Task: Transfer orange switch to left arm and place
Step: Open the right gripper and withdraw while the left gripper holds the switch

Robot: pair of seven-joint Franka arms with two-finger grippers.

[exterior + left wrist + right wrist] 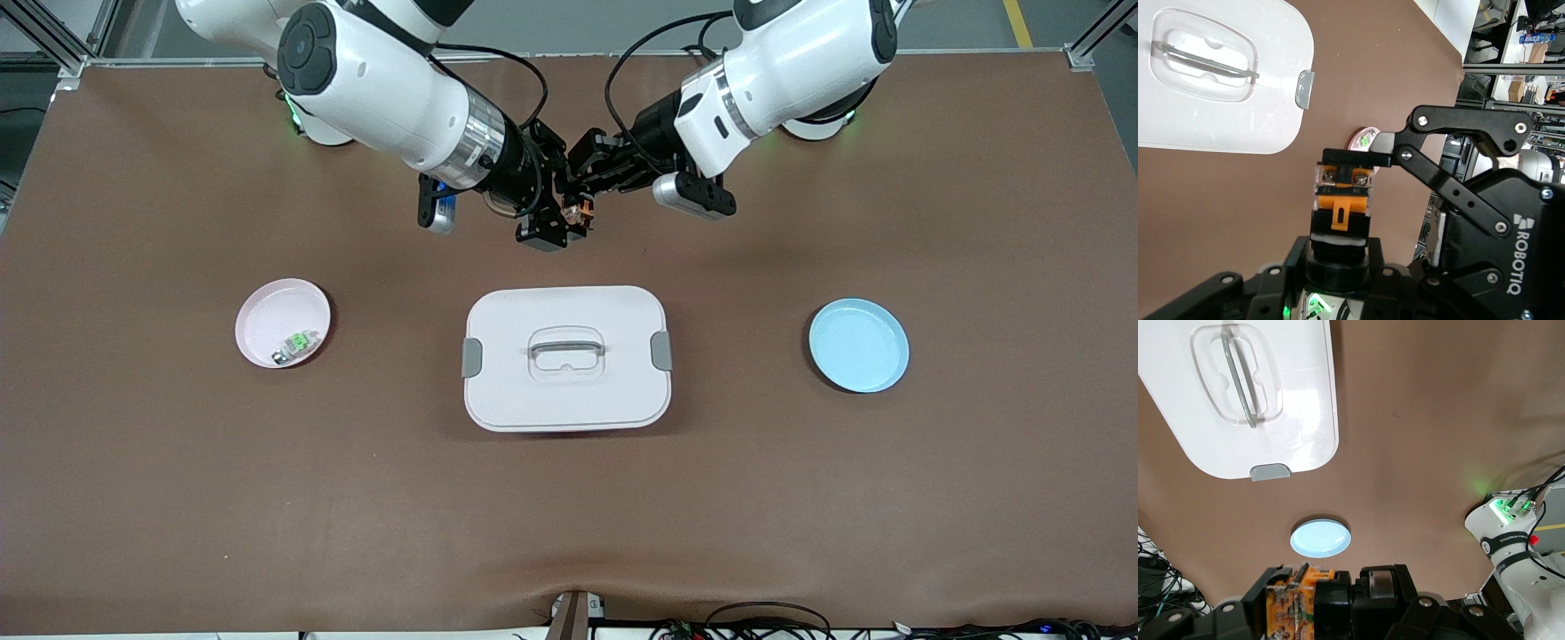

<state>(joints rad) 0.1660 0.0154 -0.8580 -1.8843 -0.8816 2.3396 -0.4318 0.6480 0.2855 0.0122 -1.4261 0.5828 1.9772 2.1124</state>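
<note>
Left claw (594, 191), front view: shut on the orange switch (582, 212), hanging over bare bench (569, 533) on the side of the box (566, 356) away from the front camera, roughly midway between the two arms' ends. Right claw (556, 218) met tip to tip with it at the same switch. Cannot tell whether gripping or letting go. Pink dish (258, 307) toward the right arm's end, with only a green-topped switch (300, 342) in it. Blue dish (858, 345) toward the left arm's end, with nothing in it. Box shut, between the two dishes, touched by neither arm.

Left wrist view: orange switch (1341, 200) upright in the left claw (1337, 263), gripped by its dark round end. Right claw (1405, 157) resting against the opposite end. Box (1218, 73) and pink dish (1363, 139) on the bench below, well apart from the switch.

Right wrist view: orange switch (1295, 600) tucked against the right claw (1331, 600). Hold not readable here. Blue dish (1320, 538) and box (1251, 393) below, left arm's base (1511, 520) off to one side.

Progress, as a judgement: switch up off the bench and mid-handover, so likely about halfway. Left to do: clean release by the right claw, a carry toward the blue dish passing clear of the box, then setting down.
</note>
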